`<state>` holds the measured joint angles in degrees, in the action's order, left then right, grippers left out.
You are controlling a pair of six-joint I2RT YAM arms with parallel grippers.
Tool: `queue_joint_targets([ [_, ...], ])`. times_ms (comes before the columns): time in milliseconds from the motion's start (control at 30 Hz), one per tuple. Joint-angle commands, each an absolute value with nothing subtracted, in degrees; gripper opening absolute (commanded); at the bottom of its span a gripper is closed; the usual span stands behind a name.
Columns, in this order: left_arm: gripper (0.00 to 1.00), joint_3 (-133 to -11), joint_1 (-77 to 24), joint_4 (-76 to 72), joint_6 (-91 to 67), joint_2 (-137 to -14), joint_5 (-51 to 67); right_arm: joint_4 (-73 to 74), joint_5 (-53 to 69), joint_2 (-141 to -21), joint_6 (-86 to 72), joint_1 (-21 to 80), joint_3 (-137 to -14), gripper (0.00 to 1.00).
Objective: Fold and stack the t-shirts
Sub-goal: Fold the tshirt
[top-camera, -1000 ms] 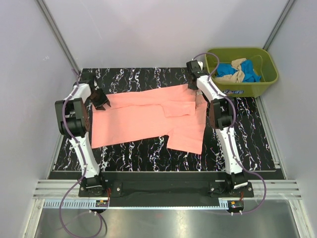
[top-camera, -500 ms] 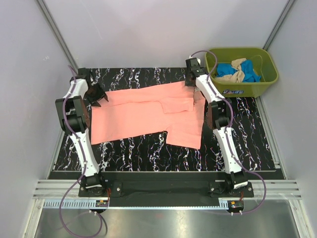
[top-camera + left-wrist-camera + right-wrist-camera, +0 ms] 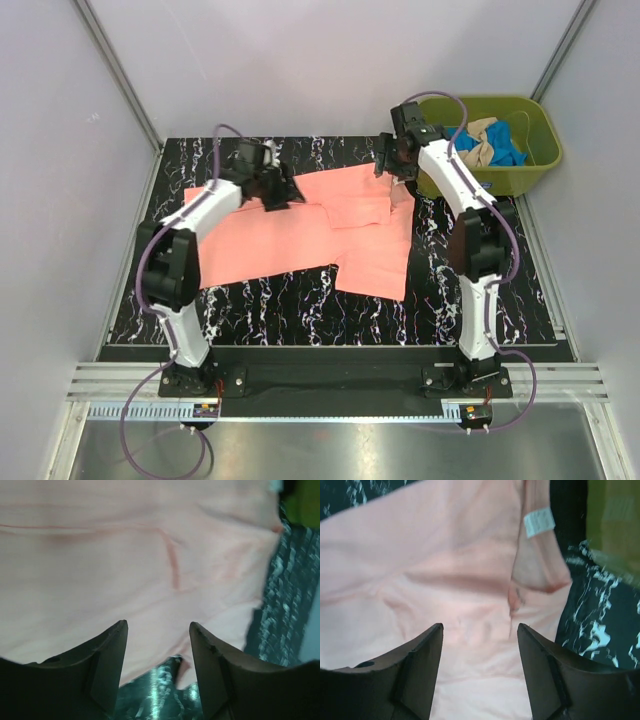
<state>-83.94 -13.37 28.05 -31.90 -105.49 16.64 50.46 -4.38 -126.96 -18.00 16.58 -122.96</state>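
**Pink tee lies spread on the desk, both pincers open above it**

A salmon-pink t-shirt [image 3: 300, 235] lies across the middle of the black, white-veined desk [image 3: 300, 310]. It is mostly flat, with a smaller flap doubled over near its right side and a lower section reaching toward the near edge at right. A white label [image 3: 539, 522] shows on the cloth close to the shirt's far right corner.

The left pincer [image 3: 278, 195] hangs over the shirt's far edge, left of centre. Its jaws are apart with nothing between them, and its wrist camera shows mostly pink cloth beneath. The right pincer [image 3: 395, 165] is at the shirt's far right corner, just beside the left wall of an olive-green tub [image 3: 540, 150]. Its jaws also stand wide with nothing gripped. Neither pincer touches the cloth.

The tub sits at the desk's far right corner. Inside it, a bright blue tee [image 3: 505, 152] and a beige tee [image 3: 482, 140] lie crumpled against each other, well apart from the pink shirt.
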Motion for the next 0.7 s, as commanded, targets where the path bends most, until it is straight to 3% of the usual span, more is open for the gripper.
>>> queue_joint_targets([
  [0,0.58,-81.21,-18.09,13.63,-41.38,-109.50,22.67,48.09,3.42,-121.30,-18.02,17.23,-111.84,0.67],
  [167,0.57,-85.60,-23.55,10.64,-44.21,-116.97,20.48,40.61,8.34,-117.25,-17.31,16.96,-102.84,0.50],
  [200,0.56,-86.13,-24.08,10.81,-44.21,-117.77,19.61,40.52,9.13,-117.42,-17.31,16.96,-102.40,0.40],
  [267,0.53,-87.36,-24.96,12.29,-45.00,-119.53,18.47,40.25,10.10,-117.86,-17.66,16.44,-101.43,0.34],
  [667,0.49,-89.91,-26.81,12.92,-45.09,-124.10,17.05,38.06,11.52,-121.46,-19.25,14.68,-99.14,0.38],
])
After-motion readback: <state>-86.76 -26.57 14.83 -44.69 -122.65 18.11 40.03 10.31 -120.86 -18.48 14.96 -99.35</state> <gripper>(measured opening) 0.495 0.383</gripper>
